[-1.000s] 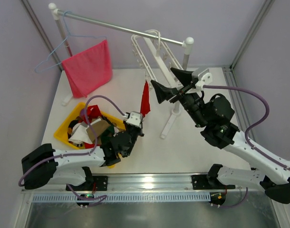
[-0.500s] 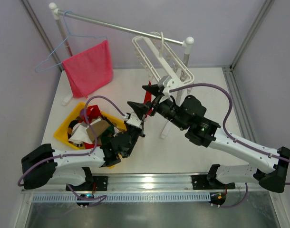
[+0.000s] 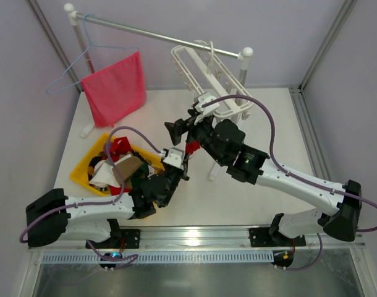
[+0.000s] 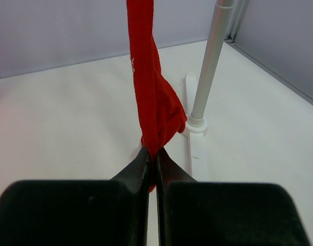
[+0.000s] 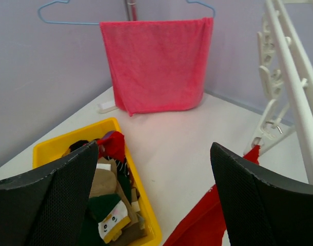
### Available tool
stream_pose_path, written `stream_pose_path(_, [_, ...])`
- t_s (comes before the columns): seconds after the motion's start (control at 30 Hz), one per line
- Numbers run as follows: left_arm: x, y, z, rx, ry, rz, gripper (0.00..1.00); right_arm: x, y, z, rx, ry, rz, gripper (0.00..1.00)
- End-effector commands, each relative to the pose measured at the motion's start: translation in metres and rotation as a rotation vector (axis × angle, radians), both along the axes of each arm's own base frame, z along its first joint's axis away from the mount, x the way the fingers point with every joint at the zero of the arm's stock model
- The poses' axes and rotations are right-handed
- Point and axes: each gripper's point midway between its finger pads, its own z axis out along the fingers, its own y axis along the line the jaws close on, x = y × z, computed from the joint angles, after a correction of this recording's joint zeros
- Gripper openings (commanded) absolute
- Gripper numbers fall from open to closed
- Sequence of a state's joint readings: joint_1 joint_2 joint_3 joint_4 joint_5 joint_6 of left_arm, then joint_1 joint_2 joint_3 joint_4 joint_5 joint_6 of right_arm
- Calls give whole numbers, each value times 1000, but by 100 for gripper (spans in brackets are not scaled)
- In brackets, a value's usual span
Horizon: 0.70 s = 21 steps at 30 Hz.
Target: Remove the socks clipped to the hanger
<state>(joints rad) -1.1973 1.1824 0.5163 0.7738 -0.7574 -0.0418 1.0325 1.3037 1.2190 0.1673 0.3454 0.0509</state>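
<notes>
One red sock (image 4: 149,92) hangs from a clip on the white hanger (image 3: 214,73), which hooks on the rail. My left gripper (image 4: 152,152) is shut on the sock's lower end; in the top view it (image 3: 181,159) sits just below the sock (image 3: 191,146). My right gripper (image 3: 181,125) is open and empty, just left of the sock's upper part and under the hanger's near end. In the right wrist view the open gripper (image 5: 154,154) frames the table, with the hanger (image 5: 290,61) and the red sock (image 5: 208,225) at the right.
A yellow bin (image 3: 83,167) holding several socks (image 5: 102,205) stands behind my left arm. A pink-red cloth (image 3: 114,86) and a light-blue wire hanger (image 3: 65,74) hang on the rail (image 3: 145,34). The rack's upright pole (image 4: 210,61) stands right of the sock.
My right arm swung left from beside the hanger to over the red sock, its gripper staying open. The left gripper kept its hold on the sock and barely moved.
</notes>
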Motion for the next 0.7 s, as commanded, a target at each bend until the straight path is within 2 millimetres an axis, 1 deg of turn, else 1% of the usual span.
stream_pose_path(0.0, [-3,1,20,-82,-34,-8,0,16,-28,19,44,-1,-182,90])
stream_pose_path(0.03, [-3,0,19,-80,-35,-9,0,20,-34,18,42,2,-224,89])
stream_pose_path(0.17, [-5,-5,19,-82,-35,-28,0,28,-39,8,19,18,-287,89])
stream_pose_path(0.4, [-9,-8,16,-76,-33,-43,0,40,-53,-2,-28,10,-414,89])
stream_pose_path(0.53, [-12,-10,15,-77,-34,-55,0,45,-60,-2,-48,0,-469,89])
stream_pose_path(0.67, [-12,-10,13,-73,-33,-55,0,46,-65,0,-44,-14,-496,89])
